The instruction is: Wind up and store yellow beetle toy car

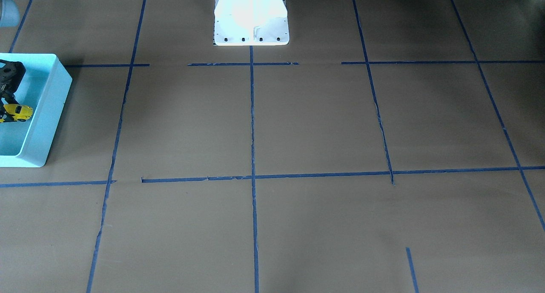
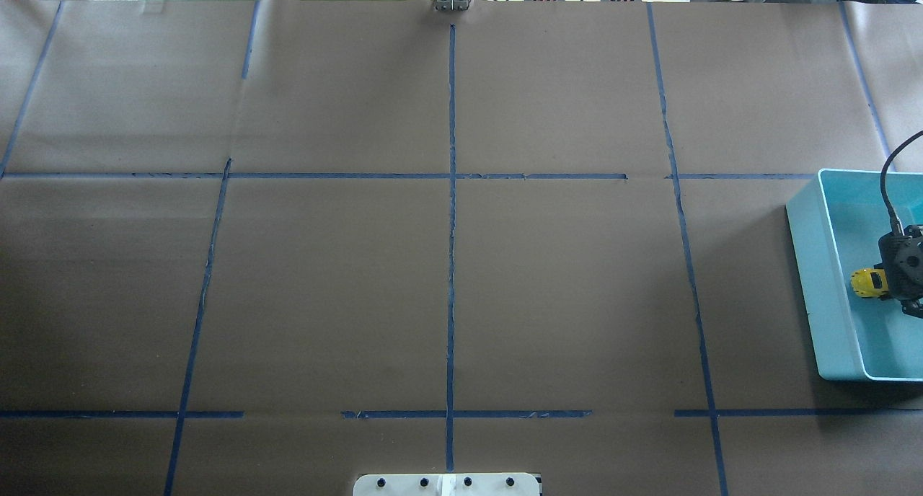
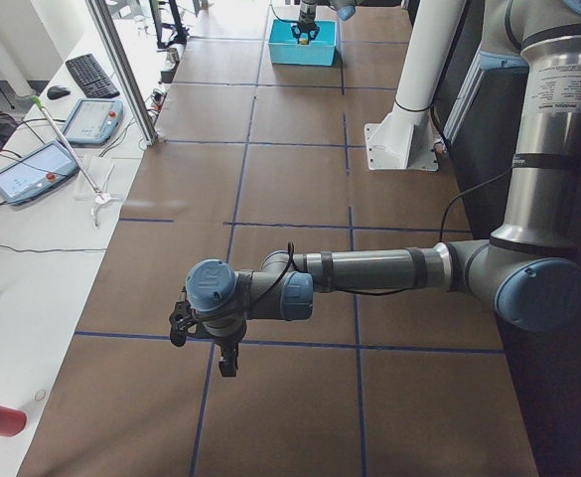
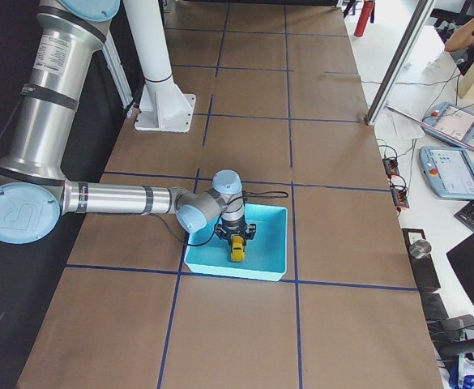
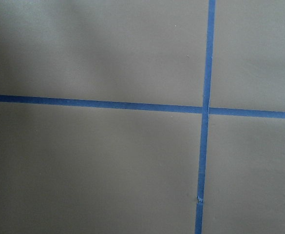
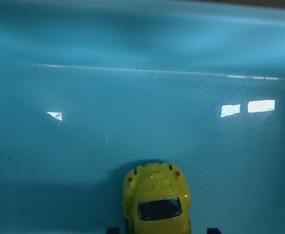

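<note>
A: Right, far left first: the left gripper hangs over bare brown paper, well apart from the action. Whether it's parted or closed, I cannot tell.

B: And on the right, the right gripper is down inside the teal bin, with the yellow beetle toy car directly beneath it, apparently resting on the floor.

A: Jaws parted, a sliver of teal either side, nothing gripped. The car's long axis runs crosswise to them, so a straight lift should clear it.

The right arm stretches level toward the desk's right end; the right claw points down, jaws parted. The left arm reaches level over the desk's left end; the left claw points down, its opening unclear.
</note>
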`<state>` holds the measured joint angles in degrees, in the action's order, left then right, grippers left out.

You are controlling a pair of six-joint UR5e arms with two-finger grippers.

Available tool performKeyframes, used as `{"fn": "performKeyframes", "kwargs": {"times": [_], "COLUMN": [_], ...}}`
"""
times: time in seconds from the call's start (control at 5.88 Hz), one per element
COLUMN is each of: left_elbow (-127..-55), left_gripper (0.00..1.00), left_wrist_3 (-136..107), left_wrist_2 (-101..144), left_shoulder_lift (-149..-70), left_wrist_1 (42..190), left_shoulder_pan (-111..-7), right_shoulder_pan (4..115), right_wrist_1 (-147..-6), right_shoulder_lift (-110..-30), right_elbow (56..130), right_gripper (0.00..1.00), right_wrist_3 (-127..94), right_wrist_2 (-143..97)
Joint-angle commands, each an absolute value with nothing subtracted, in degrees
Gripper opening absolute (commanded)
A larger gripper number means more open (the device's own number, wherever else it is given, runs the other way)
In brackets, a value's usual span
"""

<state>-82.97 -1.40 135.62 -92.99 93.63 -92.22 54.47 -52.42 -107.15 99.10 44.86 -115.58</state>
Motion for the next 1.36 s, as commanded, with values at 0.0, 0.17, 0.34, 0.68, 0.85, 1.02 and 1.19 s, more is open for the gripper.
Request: {"fn": "performKeyframes", "kwargs": {"times": [0.0,0.17,0.34,0.68,0.85,1.02,1.19], "left_elbow": [-83.06,-83.06,-83.14,-83.14,-83.14,-83.14,-83.14], "left_gripper": [1.00,1.00,1.00,1.00,1.00,1.00,1.00], "left_wrist_3": [-1.41,-1.41,-1.41,-1.41,-1.41,-1.41,-1.41], "left_wrist_2": [135.62,135.62,135.62,135.62,135.62,135.62,135.53], "left_shoulder_lift": [-92.99,-92.99,-92.99,-93.08,-93.08,-92.99,-93.08], "left_wrist_1": [93.43,93.43,93.43,93.43,93.51,93.52,93.60], "left_shoulder_pan": [-92.20,-92.20,-92.20,-92.20,-92.20,-92.20,-92.20], "right_shoulder_pan": [54.84,57.28,64.53,80.60,88.43,91.29,96.63], "right_wrist_1": [-52.03,-52.55,-52.99,-64.33,-73.12,-87.39,-101.20], "right_shoulder_lift": [-107.40,-107.92,-108.97,-109.69,-109.43,-108.21,-104.19], "right_elbow": [100.36,102.55,103.44,104.14,104.32,104.41,104.85], "right_gripper": [1.00,1.00,1.00,1.00,1.00,1.00,1.00], "right_wrist_3": [44.91,45.00,44.91,44.91,44.74,44.56,35.25], "right_wrist_2": [-118.19,-120.47,-125.20,-136.79,-137.28,-137.81,-137.55]}}
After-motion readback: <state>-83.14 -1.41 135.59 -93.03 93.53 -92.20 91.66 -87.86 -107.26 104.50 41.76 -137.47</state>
